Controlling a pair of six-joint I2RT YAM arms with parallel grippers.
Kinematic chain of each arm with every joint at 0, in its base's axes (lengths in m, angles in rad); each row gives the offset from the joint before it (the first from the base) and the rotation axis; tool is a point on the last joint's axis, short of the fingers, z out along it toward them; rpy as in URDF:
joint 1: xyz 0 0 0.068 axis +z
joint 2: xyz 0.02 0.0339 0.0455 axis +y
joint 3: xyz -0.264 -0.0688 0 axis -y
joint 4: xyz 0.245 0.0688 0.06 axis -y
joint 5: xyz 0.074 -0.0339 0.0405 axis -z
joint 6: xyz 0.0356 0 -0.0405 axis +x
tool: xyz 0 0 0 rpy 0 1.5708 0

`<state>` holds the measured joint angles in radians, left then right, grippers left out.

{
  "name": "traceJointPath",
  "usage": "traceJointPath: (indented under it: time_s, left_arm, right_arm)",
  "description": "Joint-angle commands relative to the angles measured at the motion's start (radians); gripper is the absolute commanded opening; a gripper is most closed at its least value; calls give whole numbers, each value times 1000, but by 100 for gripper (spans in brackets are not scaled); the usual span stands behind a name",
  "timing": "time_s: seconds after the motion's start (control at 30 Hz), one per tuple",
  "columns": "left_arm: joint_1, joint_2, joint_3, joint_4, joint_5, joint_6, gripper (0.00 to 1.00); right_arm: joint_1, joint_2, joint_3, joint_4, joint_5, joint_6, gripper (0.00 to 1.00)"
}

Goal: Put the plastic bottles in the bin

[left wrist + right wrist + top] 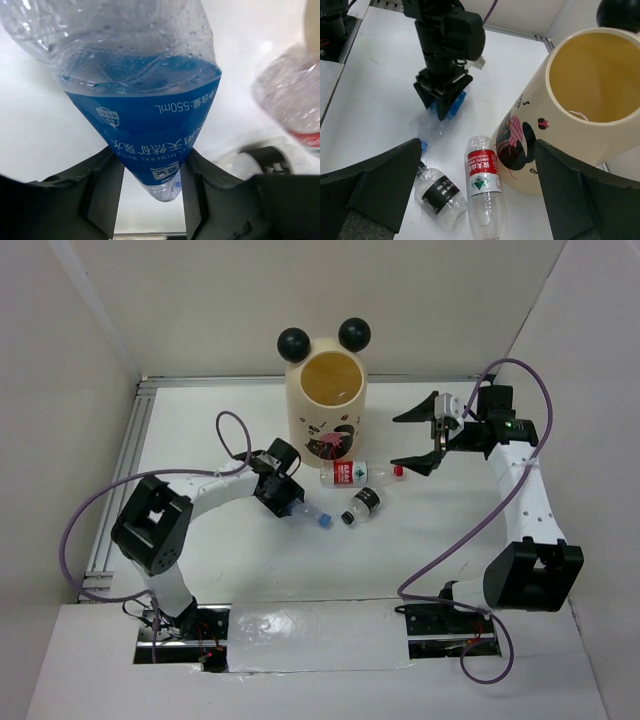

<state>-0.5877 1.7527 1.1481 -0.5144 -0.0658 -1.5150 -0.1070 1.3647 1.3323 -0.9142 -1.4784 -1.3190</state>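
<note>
My left gripper (pixel 292 502) is shut on a clear blue-label bottle (pixel 142 115), whose blue cap (pixel 324 521) points right, low over the table; both show in the right wrist view (pixel 446 102). A red-white label bottle (pixel 352 473) lies at the foot of the cream bin (pixel 325 405), also in the right wrist view (pixel 484 180). A black-label bottle (pixel 361 505) lies just in front of it (pixel 439 192). My right gripper (pixel 427 433) is open and empty, raised to the right of the bin (pixel 590 105). The other bottles are in view.
White walls enclose the table on the left, back and right. A metal rail (pixel 125 470) runs along the left edge. The bin's two black ball ears (pixel 354 334) stick up from its rim. Purple cables loop off both arms.
</note>
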Motion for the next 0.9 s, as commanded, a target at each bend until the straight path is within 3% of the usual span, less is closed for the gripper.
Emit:
traceJointPath:
  time_s: [0.0,0.1,0.17,0.2,0.27,0.33,0.37,0.4,0.43,0.47,0.57,0.6,0.73,0.83,0.87]
  left_arm:
    - [-44,-142,16,-131,-132,151,0]
    - [-135,-301,93,-142,-302,284,0]
    - [-199,-390,136,-112,-430,410,0]
    - [-211,-410,177,-83,-460,462,0]
    - [-236,-435,231,37,-540,629,0]
    - [-248,-444,257,216,-584,761,0]
    - [-248,-435,268,284,-603,888,0]
    - [-248,-415,278,357,-618,957,0]
    - [-259,-401,289,441,-618,1030,0]
    - [-268,-383,289,596,-658,1159,0]
    - [-278,-265,344,828,-716,1353,0]
    - [-278,-231,373,978,-726,1474,0]
    - [-287,-47,471,1274,-801,1735,0]
    - [-287,108,559,1384,-845,1968,0]
    - [-287,181,570,1506,-889,2109,5]
  right_arm:
    - [-7,1,-15,-49,-143,-32,100]
    - [-7,1,-41,-49,-132,-32,99]
    - [6,19,-61,-58,-91,-32,85]
    - [6,19,-61,-70,-47,-48,65]
    - [35,42,-80,-126,1,-118,42]
    - [44,56,-93,-137,78,-131,2]
    - [56,68,-103,-149,101,-131,1]
    - [70,68,-104,-149,151,-131,6]
    - [70,80,-104,-161,176,-131,40]
    - [82,92,-116,-172,197,-120,59]
    - [82,93,-140,-183,256,-131,100]
    - [82,93,-150,-183,266,-131,100]
    - [82,93,-162,-205,308,-131,100]
    - [70,80,-182,-206,332,-131,100]
    - [47,68,-191,-206,333,-131,100]
